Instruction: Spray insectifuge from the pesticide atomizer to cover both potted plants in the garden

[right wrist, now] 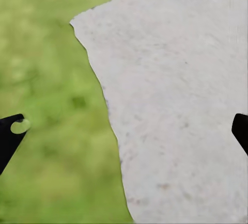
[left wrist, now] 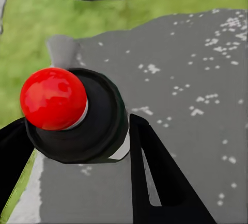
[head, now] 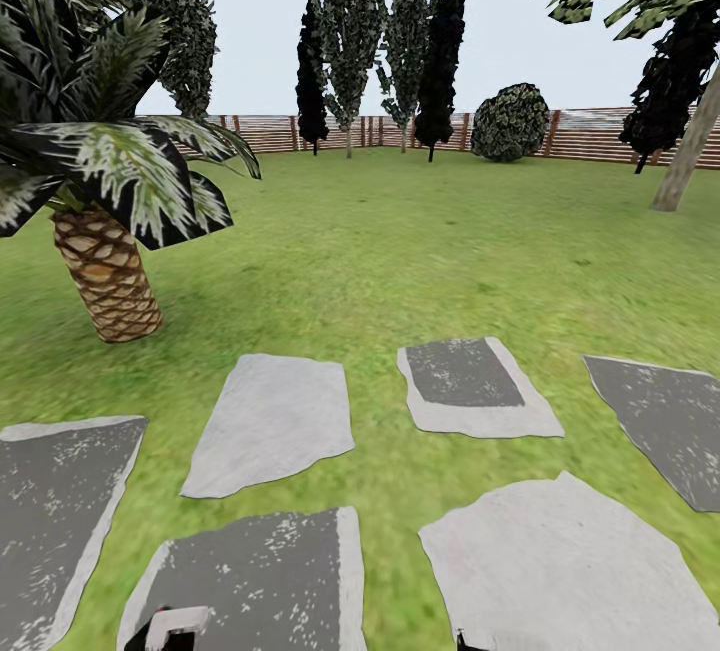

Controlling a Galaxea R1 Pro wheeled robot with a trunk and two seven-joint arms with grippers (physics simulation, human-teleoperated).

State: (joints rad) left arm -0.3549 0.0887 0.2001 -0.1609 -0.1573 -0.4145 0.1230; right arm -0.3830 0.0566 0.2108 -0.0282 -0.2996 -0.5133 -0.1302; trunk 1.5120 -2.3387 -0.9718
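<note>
The two potted plants are out of view. The garden lawn stretches ahead to a brown slat fence. My left gripper holds the pesticide atomizer over a dark grey stone slab. Between its black fingers a red ball-shaped knob on a round black mount shows. My right gripper is open wide over the edge of a pale stone slab and grass, holding nothing.
Flat grey stepping stones lie in the grass just ahead. A palm tree stands close at the left. A leaning trunk is at the right. Tall dark trees and a round bush line the fence.
</note>
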